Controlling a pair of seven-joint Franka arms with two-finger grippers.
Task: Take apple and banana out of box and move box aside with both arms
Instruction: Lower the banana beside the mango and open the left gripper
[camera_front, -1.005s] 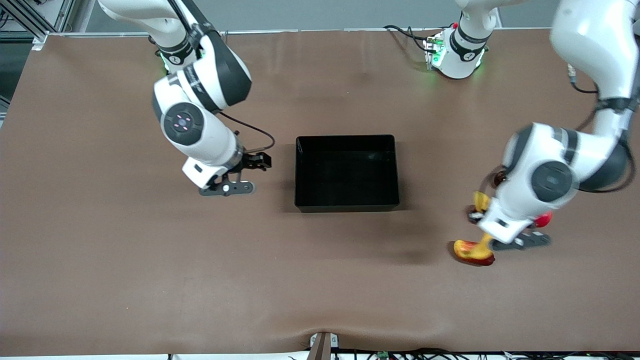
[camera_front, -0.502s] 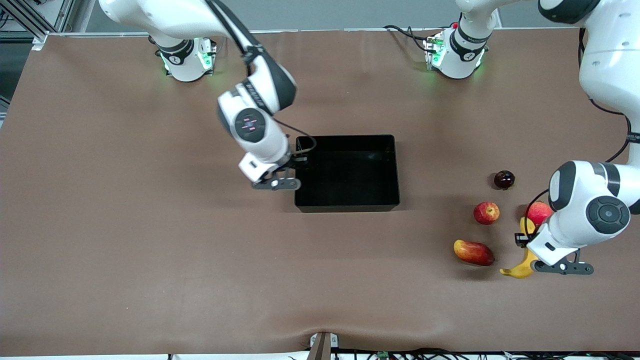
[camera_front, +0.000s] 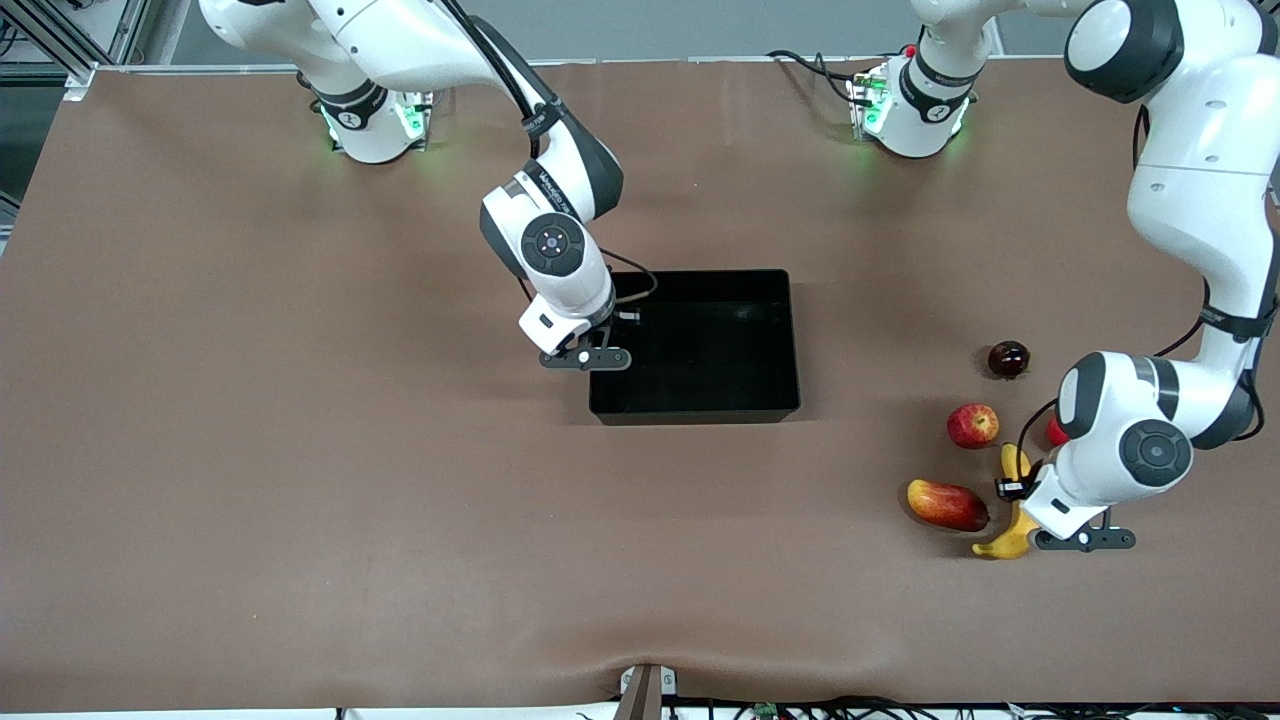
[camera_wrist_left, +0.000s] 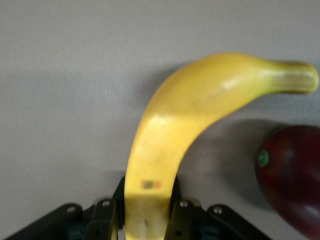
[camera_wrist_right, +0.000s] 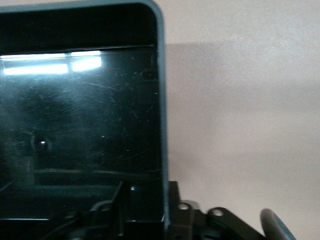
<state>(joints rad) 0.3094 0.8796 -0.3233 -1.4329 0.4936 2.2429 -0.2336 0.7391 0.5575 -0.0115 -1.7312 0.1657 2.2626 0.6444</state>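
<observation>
The empty box (camera_front: 694, 345) is now about to be gripped on the wall at the right arm's end by the right gripper (camera_front: 600, 345), just arrived, while the banana (camera_front: 1010, 510), beside the apple (camera_front: 973, 425), is being held tight by the left gripper (camera_front: 1035, 500).

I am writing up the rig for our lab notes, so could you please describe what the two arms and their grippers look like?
Both arms are glossy white with black joint bands and round dark joint caps. Thin black cables loop along the forearms, and the bases glow green. The right gripper and the left gripper are dark, with black fingers on a flat bar with silver screws.
</observation>
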